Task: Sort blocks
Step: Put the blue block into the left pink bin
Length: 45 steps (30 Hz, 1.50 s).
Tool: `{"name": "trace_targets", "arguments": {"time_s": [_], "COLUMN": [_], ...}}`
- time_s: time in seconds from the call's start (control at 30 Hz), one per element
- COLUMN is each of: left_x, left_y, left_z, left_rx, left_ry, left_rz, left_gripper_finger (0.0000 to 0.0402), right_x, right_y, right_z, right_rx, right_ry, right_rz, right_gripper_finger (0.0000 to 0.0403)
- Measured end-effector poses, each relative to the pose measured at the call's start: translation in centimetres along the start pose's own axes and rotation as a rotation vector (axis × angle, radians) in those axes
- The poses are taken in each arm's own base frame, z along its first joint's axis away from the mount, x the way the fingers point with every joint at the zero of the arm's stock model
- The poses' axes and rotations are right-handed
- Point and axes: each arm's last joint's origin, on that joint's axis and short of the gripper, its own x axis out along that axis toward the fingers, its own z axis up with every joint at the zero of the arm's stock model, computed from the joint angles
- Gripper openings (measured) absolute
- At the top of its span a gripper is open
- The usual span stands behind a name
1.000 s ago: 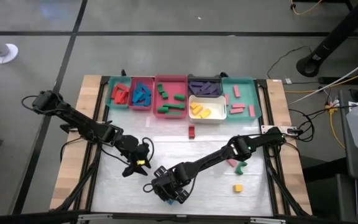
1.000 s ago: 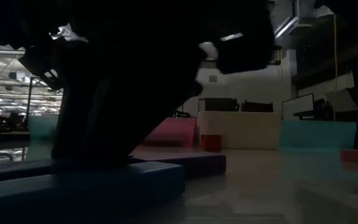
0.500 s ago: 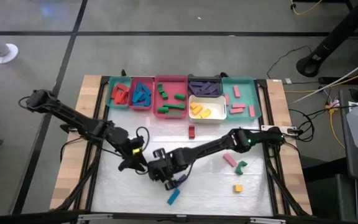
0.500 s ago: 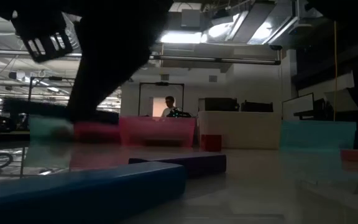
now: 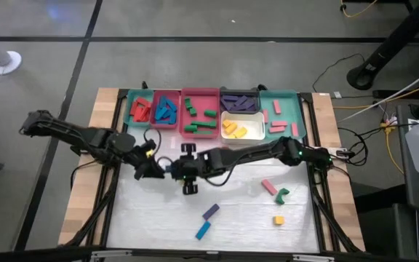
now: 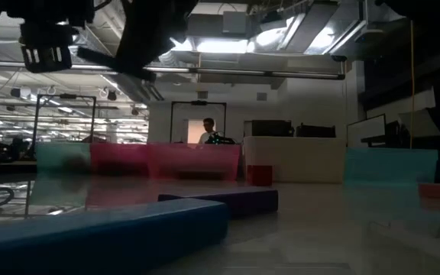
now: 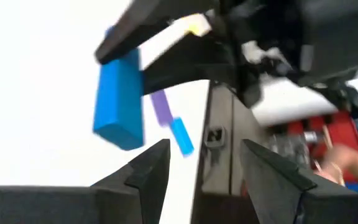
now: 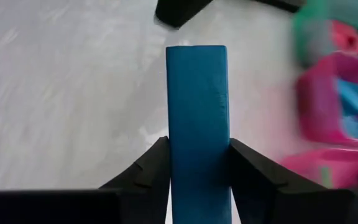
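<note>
My right gripper [image 8: 199, 146] is shut on a blue block [image 8: 197, 93] and hangs above the middle of the white table, right gripper [image 5: 183, 173] close beside my left gripper [image 5: 156, 169]. My left gripper [image 7: 204, 152] stands open with nothing between its fingers; the held blue block [image 7: 118, 99] shows ahead of it. Another blue block [image 5: 203, 230] and a purple block [image 5: 210, 212] lie flat near the table's near edge. Pink [image 5: 268, 187], green [image 5: 282, 194] and yellow [image 5: 278, 219] blocks lie at the right, and a red block [image 5: 224, 153] lies near the trays. My right gripper pinches the blue block's two long sides near one end [image 8: 194, 163] between its two fingers. The fingers lie across the block, which sticks out past their tips. They slant down from above. The block hangs tilted, clear of the table.
A row of trays stands along the far edge: a teal one [image 5: 129, 109] with red blocks, a pink one with blue, a pink one [image 5: 184, 129] with green, a dark one [image 5: 224, 93] with purple, a white one [image 5: 262, 132] with yellow, and a teal one [image 5: 297, 109] with pink.
My right gripper has risen from the blocks near the table's near edge and gone toward the far edge; a blue and a purple block stay lying where it was. My left gripper has also gone up and toward the far left.
</note>
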Motion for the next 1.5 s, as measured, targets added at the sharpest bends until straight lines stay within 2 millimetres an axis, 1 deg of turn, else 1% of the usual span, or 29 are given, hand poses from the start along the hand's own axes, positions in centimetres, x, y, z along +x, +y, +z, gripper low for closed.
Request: {"name": "trace_targets", "arguments": {"time_s": [0.07, 0.17, 0.33, 0.53, 0.73, 0.97, 1.03, 1.1, 1.23, 1.33, 1.5], "left_x": [-0.6, -1.3, -1.6, -1.8, -2.0, -1.5, -1.3, -1.1, -0.7, -0.7, -0.7], "left_y": [0.2, 0.6, 1.5, 2.3, 2.7, 2.9, 2.9, 2.8, 2.5, 2.4, 2.5], "left_z": [0.3, 0.7, 0.8, 0.8, 1.3, 1.6, 1.7, 1.9, 2.2, 2.3, 2.3], "left_rx": [-0.009, -0.046, -0.116, -0.152, -0.152, -0.153, -0.137, -0.125, -0.073, -0.090, -0.076], "left_ry": [-0.054, -0.123, -0.141, -0.134, -0.214, -0.216, -0.214, -0.221, -0.240, -0.249, -0.255], "left_rz": [0.027, 0.063, 0.146, 0.217, 0.265, 0.288, 0.286, 0.276, 0.246, 0.241, 0.253], "left_gripper_finger": [0.0182, 0.0182, 0.0182, 0.0182, 0.0182, 0.0178, 0.0166, 0.0144, 0.0087, 0.0043, 0.0041], "right_x": [-0.5, -0.5, -0.5, -0.5, -0.5, -0.5, -0.5, -0.5, -0.5, -0.5, -0.5], "right_y": [-0.7, -1.6, -2.4, -2.5, -2.6, -2.6, -2.6, -2.6, -2.6, -2.6, -2.6], "right_z": [0.2, 0.2, 0.3, 0.2, 0.4, 0.7, 0.8, 0.9, 1.0, 0.9, 0.9], "right_rx": [0.009, 0.019, 0.031, -0.006, -0.014, -0.012, -0.027, -0.049, -0.053, -0.060, -0.053], "right_ry": [-0.011, -0.013, -0.015, -0.006, -0.029, -0.054, -0.062, -0.073, -0.080, -0.074, -0.074], "right_rz": [-0.013, -0.048, -0.075, -0.102, -0.108, -0.122, -0.125, -0.128, -0.136, -0.149, -0.151], "right_gripper_finger": [0.0139, 0.0142, 0.0134, 0.0136, 0.0137, 0.0137, 0.0138, 0.0138, 0.0138, 0.0138, 0.0141]}}
